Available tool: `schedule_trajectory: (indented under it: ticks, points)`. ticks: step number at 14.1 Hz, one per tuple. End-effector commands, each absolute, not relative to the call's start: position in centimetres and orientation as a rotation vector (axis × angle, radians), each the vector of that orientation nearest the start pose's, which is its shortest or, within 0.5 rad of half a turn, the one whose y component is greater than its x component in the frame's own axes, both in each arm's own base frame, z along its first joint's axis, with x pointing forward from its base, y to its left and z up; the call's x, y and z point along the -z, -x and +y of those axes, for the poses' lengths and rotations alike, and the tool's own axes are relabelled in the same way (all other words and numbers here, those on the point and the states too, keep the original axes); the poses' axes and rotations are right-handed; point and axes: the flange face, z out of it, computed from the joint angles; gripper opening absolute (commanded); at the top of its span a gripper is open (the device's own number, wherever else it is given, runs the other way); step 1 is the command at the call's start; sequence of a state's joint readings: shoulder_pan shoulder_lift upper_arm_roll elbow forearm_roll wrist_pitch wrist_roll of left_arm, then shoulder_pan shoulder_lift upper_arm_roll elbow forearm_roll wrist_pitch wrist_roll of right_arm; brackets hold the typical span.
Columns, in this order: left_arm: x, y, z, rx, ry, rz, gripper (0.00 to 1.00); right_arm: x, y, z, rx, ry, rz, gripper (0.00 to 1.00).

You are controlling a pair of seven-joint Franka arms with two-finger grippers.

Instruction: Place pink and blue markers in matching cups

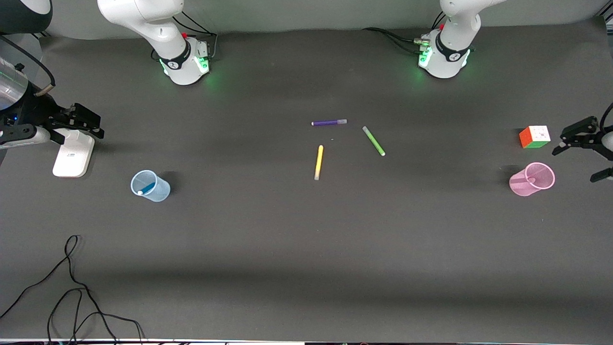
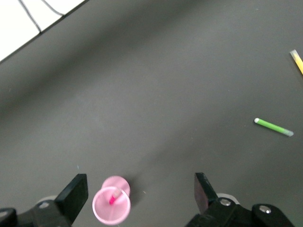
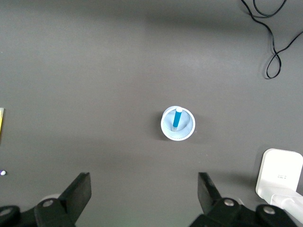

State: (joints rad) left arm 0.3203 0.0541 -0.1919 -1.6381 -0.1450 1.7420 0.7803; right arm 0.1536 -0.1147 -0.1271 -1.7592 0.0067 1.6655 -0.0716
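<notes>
The pale blue cup (image 1: 160, 190) stands toward the right arm's end of the table with the blue marker (image 1: 146, 188) leaning inside it, white tip up. Both show in the right wrist view, the cup (image 3: 165, 125) and the marker (image 3: 177, 118). The pink cup (image 1: 543, 175) stands toward the left arm's end with the pink marker (image 1: 527, 181) inside; the left wrist view shows that cup (image 2: 102, 210) and marker (image 2: 113, 197). My right gripper (image 1: 93, 123) (image 3: 144, 189) is open and empty over the table's end. My left gripper (image 1: 574, 163) (image 2: 142, 189) is open and empty beside the pink cup.
A purple pen (image 1: 329, 122), a green pen (image 1: 373, 141) and a yellow pen (image 1: 318, 162) lie mid-table. A colour cube (image 1: 535, 137) sits near the pink cup. A white device (image 1: 73, 154) lies under the right gripper. A black cable (image 1: 72, 287) trails near the front corner.
</notes>
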Motion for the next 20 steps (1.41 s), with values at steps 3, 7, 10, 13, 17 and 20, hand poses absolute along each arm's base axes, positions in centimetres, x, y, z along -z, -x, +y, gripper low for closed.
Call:
schedule_trajectory:
  ticks: [3,7,10,13,17,20]
  points:
    - [-59.4,-59.2,-3.4,-0.054,3.088,0.51,1.0,-60.6,-52.8,1.0,0.001,3.093,-0.142,1.0]
    - [-57.9,-58.8,-8.6,-0.154,3.094,0.237,1.0,-60.5,-53.1,0.9,-0.001,3.094,-0.138,1.0]
    - [-57.8,-58.5,-9.2,-0.186,3.091,0.136,1.0,-60.4,-53.1,0.9,-0.006,3.095,-0.145,1.0]
    - [-57.0,-58.3,-8.2,-0.246,3.083,0.126,1.0,-60.6,-53.1,0.9,0.003,3.095,-0.147,1.0]
    - [-57.6,-57.0,-8.5,-0.208,3.045,0.142,1.0,-61.2,-53.2,1.0,0.022,3.101,-0.151,1.0]
    - [-57.0,-55.3,-8.5,-0.102,3.029,0.154,1.0,-61.4,-53.2,1.0,0.029,3.101,-0.151,1.0]
